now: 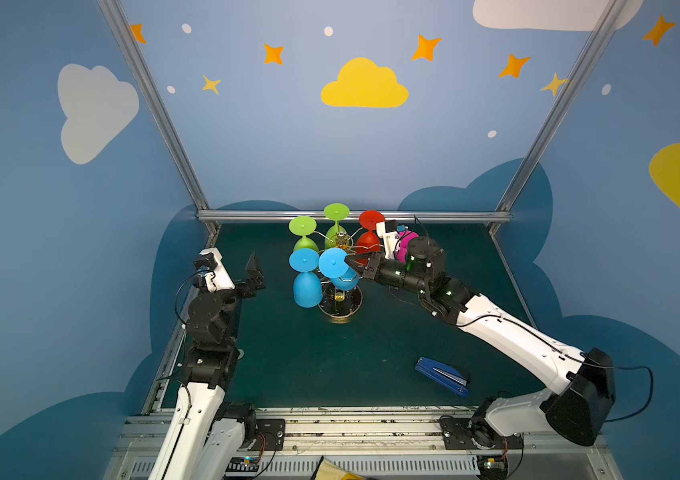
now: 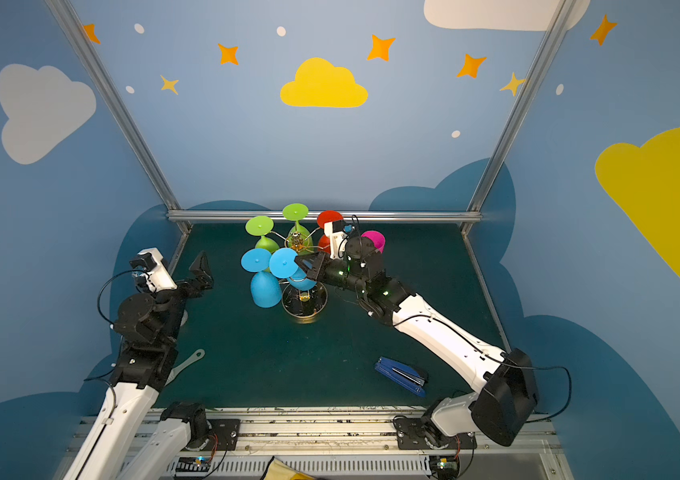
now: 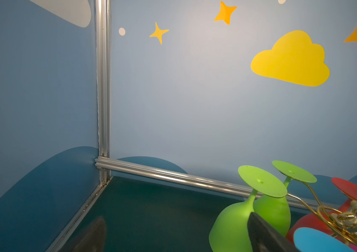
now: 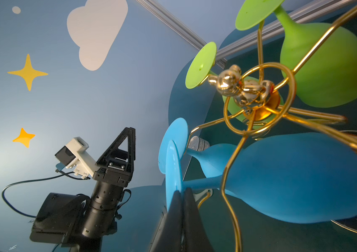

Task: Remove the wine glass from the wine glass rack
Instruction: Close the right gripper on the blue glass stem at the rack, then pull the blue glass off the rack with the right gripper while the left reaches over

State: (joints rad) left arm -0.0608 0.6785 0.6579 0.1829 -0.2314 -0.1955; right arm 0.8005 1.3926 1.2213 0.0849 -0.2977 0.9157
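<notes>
Black and triangular, the fingers of the left hand [image 1: 256,271] stand wide apart and hold nothing. This hand hovers over the left side of the dark green desk [image 1: 309,365], well apart from the rack.

Near the middle of the desk, toward the back wall, stands the thin gold wire wine glass rack [image 1: 340,318]. Its round, dark, gold-rimmed base sits flat on the desk, and a small shiny gold bear figure [image 4: 234,86] tops it. Matte glasses hang from its looped arms upside down, feet upward. On the left are a lime-green wine glass [image 1: 304,243] and an outer sky-blue wine glass [image 1: 307,289]. A second lime-green wine glass [image 1: 336,212] hangs at the back. The inner sky-blue wine glass [image 1: 332,262] hangs on the rack with its bowl above the base. To its right hangs a red wine glass [image 1: 370,220]; a magenta wine glass [image 2: 373,240] sits on the desk, off the rack, partly hidden behind the right arm.

The right hand [image 1: 348,262] reaches in from the right with its fingers pressed together. Their tips lie against the foot of the inner sky-blue glass, just beside its stem. Whether they pinch the foot's rim cannot be told.

Near the front right of the desk lies a dark blue stapler [image 1: 442,376], well apart from the rack.
</notes>
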